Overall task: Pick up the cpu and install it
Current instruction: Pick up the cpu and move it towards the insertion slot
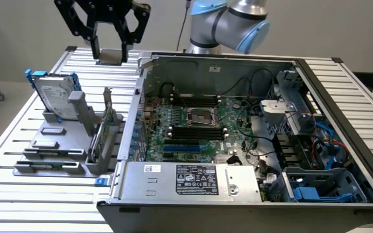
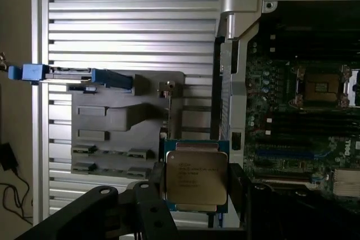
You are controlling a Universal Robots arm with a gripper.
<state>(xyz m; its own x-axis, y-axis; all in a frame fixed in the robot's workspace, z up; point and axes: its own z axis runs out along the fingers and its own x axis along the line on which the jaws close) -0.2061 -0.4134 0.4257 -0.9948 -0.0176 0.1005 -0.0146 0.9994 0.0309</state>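
Note:
The cpu (image 1: 110,57), a flat square chip with a silvery top plate, hangs in the air over the back of the slatted table, to the exterior view's left of the open computer case. My gripper (image 1: 110,48) is shut on it, one black finger on each side. In the wrist view the cpu (image 2: 196,178) sits between the fingers (image 2: 156,186), printed top facing the camera, with the gripper (image 2: 196,189) around it. The metal-framed socket (image 1: 199,116) on the green board lies inside the case, apart from the chip, and appears again as the socket (image 2: 320,86) in the wrist view.
A grey parts holder (image 1: 50,150) stands on the slatted table (image 1: 18,194), carrying a silver hard drive (image 1: 54,94) with blue brackets. The case wall (image 1: 131,121) rises between holder and board. Cables and a drive cage (image 1: 316,187) crowd the case's far side.

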